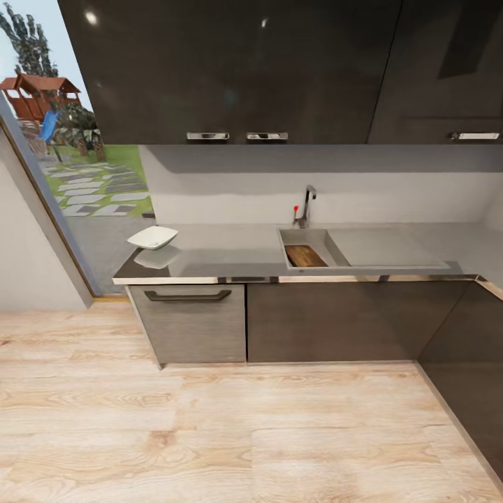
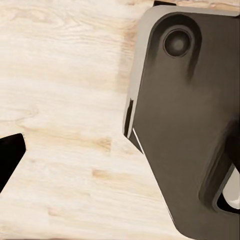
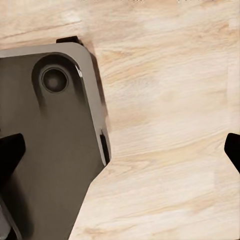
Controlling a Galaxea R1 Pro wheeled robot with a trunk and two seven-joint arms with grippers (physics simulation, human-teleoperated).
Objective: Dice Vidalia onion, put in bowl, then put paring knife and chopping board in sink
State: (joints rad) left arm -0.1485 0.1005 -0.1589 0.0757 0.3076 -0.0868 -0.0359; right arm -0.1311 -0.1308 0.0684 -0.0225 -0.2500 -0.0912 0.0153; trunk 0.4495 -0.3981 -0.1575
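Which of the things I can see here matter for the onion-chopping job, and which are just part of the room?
For the job:
grey recessed sink
brown wooden chopping board, lying in the sink
white squarish bowl
glossy grey countertop

Just there:
chrome faucet
dark upper cabinets
light wood floor
garden playhouse outside

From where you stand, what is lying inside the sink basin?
In the sink the brown chopping board lies in the basin, below the faucet. The near basin wall hides part of the bottom, so I cannot tell whether the knife or the onion is there.
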